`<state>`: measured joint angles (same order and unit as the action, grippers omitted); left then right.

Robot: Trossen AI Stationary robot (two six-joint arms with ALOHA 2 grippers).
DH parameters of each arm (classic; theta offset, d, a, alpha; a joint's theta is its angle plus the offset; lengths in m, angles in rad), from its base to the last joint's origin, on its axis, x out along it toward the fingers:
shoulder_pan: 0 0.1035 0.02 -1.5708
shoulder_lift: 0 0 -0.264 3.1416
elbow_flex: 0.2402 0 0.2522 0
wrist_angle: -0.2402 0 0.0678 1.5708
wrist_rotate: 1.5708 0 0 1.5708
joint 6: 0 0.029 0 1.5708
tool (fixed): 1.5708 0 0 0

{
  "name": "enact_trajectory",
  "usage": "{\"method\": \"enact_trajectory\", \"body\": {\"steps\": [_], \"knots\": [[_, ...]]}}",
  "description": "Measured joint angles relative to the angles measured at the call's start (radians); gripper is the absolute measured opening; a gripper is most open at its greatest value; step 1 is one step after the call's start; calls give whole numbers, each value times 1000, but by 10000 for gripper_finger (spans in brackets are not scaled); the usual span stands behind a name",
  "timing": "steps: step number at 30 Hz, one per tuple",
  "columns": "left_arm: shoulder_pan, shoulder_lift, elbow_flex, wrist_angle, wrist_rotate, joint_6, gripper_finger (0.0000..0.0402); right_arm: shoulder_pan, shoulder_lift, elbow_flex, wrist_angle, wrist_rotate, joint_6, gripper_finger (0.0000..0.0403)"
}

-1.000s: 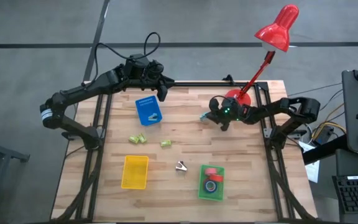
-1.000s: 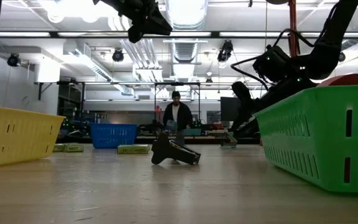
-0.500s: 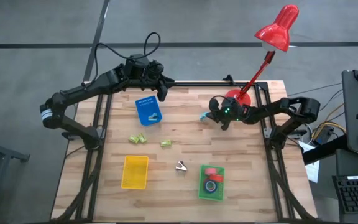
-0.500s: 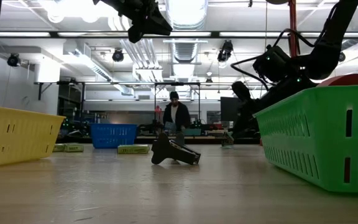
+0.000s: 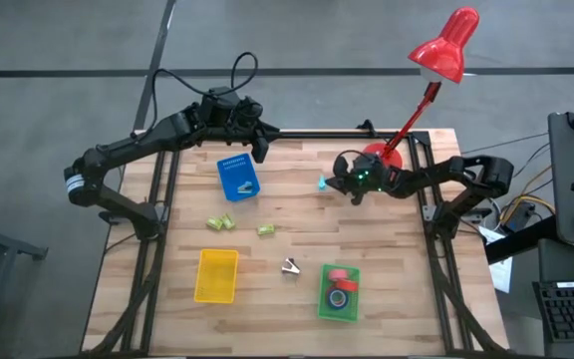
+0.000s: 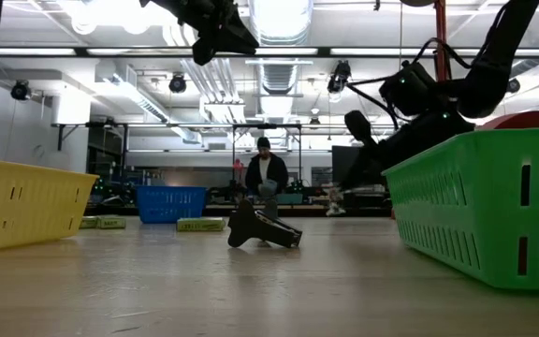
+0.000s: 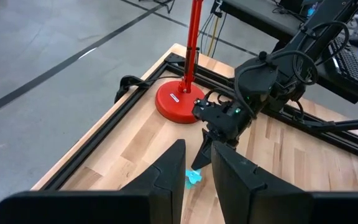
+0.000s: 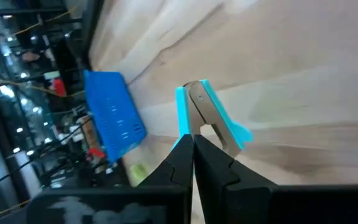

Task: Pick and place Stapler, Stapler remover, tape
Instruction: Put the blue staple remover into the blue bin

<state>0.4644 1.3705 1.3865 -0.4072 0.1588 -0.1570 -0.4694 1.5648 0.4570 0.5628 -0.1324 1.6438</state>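
The pale wooden table (image 5: 297,214) is matt and grained; the blue tray (image 5: 238,179) looks like perforated plastic.

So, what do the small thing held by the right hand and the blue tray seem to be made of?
The staple remover in the right hand looks like cyan plastic grips over dull grey metal, judging by the bare curved face between them. The blue tray looks like matte moulded plastic, since its wall is slotted.

1. Right arm reaches in low from the bench's right edge, elbow folded, forearm stretched toward the middle.
2. Right hand (image 5: 327,182) has its fingers pinched tight together, holding.
3. Left hand (image 5: 259,150) hangs raised at the far side, fingers slightly parted.
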Motion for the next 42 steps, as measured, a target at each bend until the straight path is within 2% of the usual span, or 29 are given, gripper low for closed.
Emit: {"method": "enact_trajectory", "body": {"steps": [16, 24, 36, 39, 42], "knots": [[0, 0, 0, -21, 0, -30, 81, 0, 3, 131, -7, -61, -33, 8], [1, 0, 0, -26, 0, -51, 81, 14, 116, 300, -10, -136, -81, 8], [81, -19, 0, -274, -2, -177, 81, -16, 165, 491, -7, -158, -244, 8], [111, -19, 0, -296, 53, -232, 81, -9, 168, 536, -11, -160, -319, 8], [149, -19, 0, -291, 209, -278, 81, -6, 168, 575, -11, -162, -365, 8]]}}
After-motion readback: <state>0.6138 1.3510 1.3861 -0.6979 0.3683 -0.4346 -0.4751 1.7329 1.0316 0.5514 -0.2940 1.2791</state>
